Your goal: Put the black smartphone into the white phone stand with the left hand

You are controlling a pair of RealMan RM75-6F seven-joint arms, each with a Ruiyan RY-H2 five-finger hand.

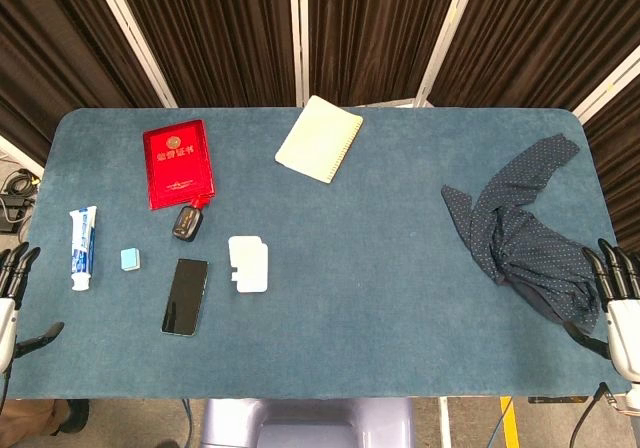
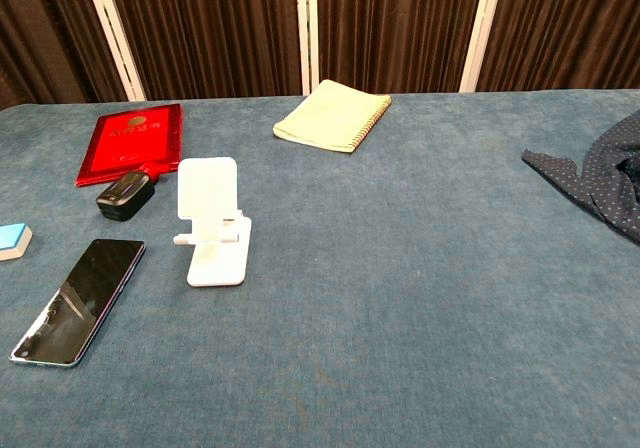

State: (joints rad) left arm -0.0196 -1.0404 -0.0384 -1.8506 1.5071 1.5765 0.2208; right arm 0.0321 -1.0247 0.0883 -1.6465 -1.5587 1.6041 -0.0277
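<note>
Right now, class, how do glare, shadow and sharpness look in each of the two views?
Head view: even lighting, soft faint shadows, everything sharp; the phone screen looks plain dark with no strong glare. Chest view: the phone screen carries a pale reflection, the white stand is bright but not washed out, and the table stays in focus throughout.

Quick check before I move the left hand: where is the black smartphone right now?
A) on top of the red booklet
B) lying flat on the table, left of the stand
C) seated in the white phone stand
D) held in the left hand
B: the black smartphone lies flat on the table, left of the white phone stand and apart from it; the left hand holds nothing.
</note>
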